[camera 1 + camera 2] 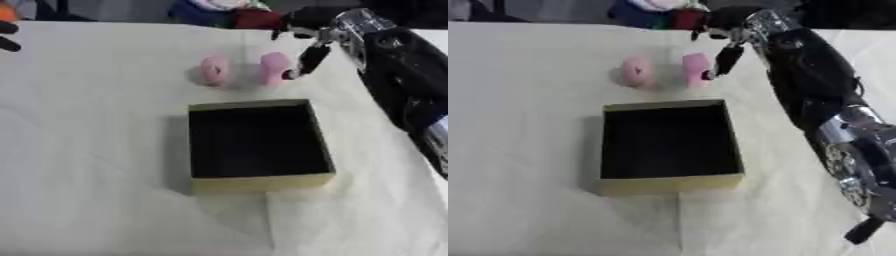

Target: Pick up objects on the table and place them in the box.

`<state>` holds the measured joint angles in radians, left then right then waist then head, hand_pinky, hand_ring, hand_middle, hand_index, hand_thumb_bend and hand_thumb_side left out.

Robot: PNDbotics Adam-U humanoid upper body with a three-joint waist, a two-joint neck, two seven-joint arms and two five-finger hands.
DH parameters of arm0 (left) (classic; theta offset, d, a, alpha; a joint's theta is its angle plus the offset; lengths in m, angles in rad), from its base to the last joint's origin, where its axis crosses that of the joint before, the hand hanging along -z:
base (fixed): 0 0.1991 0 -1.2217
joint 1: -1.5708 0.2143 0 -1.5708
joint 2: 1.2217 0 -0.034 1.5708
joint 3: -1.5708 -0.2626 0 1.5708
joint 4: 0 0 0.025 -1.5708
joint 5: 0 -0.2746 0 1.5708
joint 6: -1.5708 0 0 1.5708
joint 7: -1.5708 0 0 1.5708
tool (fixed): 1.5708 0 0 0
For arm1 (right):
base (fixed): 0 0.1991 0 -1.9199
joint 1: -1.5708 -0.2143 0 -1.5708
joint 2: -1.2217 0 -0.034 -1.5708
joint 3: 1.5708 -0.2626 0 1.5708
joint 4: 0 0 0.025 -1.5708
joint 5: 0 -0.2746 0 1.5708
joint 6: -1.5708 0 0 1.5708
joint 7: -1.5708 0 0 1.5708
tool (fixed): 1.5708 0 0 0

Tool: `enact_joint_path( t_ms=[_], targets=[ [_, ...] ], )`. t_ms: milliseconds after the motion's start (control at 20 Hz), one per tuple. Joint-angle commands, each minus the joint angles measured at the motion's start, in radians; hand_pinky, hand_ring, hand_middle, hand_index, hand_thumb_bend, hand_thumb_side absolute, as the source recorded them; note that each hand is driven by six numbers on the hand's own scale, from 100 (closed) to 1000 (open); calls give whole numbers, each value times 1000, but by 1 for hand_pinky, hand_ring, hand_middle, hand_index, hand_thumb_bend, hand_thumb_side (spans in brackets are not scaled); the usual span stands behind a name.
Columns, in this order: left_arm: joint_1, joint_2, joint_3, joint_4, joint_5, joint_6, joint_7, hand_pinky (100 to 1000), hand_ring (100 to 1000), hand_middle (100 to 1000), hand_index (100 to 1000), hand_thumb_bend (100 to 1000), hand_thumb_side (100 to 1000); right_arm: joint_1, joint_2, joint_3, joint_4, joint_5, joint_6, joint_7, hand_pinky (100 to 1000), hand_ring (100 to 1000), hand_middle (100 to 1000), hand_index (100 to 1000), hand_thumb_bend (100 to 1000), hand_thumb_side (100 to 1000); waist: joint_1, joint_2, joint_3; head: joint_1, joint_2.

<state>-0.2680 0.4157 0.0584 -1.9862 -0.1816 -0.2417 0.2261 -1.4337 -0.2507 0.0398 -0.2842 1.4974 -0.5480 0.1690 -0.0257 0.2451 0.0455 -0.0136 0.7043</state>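
Nearest on the cloth-covered desk [96, 165] sits the box [259, 144], open-topped, dark inside with pale walls, roughly at the desk's middle and nothing showing in it. Just beyond its far wall lie two pink objects side by side: the left pink object [213, 70] and the right pink object [274, 67], close together but apparently not touching. The right hand [308, 56] reaches in from the far right edge of the desk, one finger pointing down with its tip at the right flank of the right pink object; its fingers look extended rather than wrapped around anything, so it holds nothing. The left hand just shows at the top-left edge of the left eye view.

The step in hand looks like grasping that right object. It would be done well by bringing thumb and fingers down on opposite sides of it, closing without nudging its neighbour, lifting clear of the box's far wall, then releasing over the dark interior.
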Motion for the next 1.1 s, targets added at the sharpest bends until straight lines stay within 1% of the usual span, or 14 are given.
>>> enact_joint_path(
  t_ms=[50, 150, 400, 500, 650, 850, 950, 1100],
  targets=[
    [-16, 30, 1, -14, -7, 0, -4, 537, 622, 704, 766, 100, 727, -30, -13, -10, -8, -26, -1, 6, 904, 920, 842, 877, 479, 384, 3, -11, 5, -9, -23],
    [-17, 31, 0, -14, -9, 0, -6, 537, 622, 704, 765, 100, 725, -30, -14, -12, -9, -43, 3, 13, 907, 913, 836, 883, 453, 366, 2, -6, 10, -12, -29],
    [-21, 32, -1, -14, -14, -1, -10, 537, 621, 704, 765, 100, 726, -30, -18, -14, -8, -66, 27, 41, 904, 914, 841, 884, 425, 344, 1, 9, 22, -21, -42],
    [-22, 32, -2, -14, -17, -2, -12, 537, 621, 704, 764, 100, 726, -31, -22, -16, -2, -63, 39, 61, 902, 915, 844, 884, 404, 332, 0, 15, 28, -26, -47],
    [-21, 32, -2, -14, -20, -1, -14, 537, 620, 703, 764, 100, 731, -32, -29, -22, 2, -52, 63, 94, 897, 917, 849, 882, 404, 329, -2, 22, 36, -30, -51],
    [-25, 32, -2, -14, -22, -1, -14, 537, 619, 703, 763, 100, 732, -34, -34, -30, -3, -35, 95, 117, 893, 918, 848, 878, 401, 330, -6, 29, 43, -32, -58],
    [-25, 32, -2, -14, -22, -1, -14, 537, 620, 703, 763, 100, 731, -34, -34, -34, -3, -31, 101, 127, 889, 911, 841, 876, 404, 334, -7, 31, 45, -33, -59],
    [-25, 32, -2, -14, -23, -1, -15, 537, 620, 703, 763, 100, 730, -32, -30, -37, 1, -34, 97, 141, 883, 897, 822, 862, 355, 345, -7, 32, 47, -35, -59]
  ],
)
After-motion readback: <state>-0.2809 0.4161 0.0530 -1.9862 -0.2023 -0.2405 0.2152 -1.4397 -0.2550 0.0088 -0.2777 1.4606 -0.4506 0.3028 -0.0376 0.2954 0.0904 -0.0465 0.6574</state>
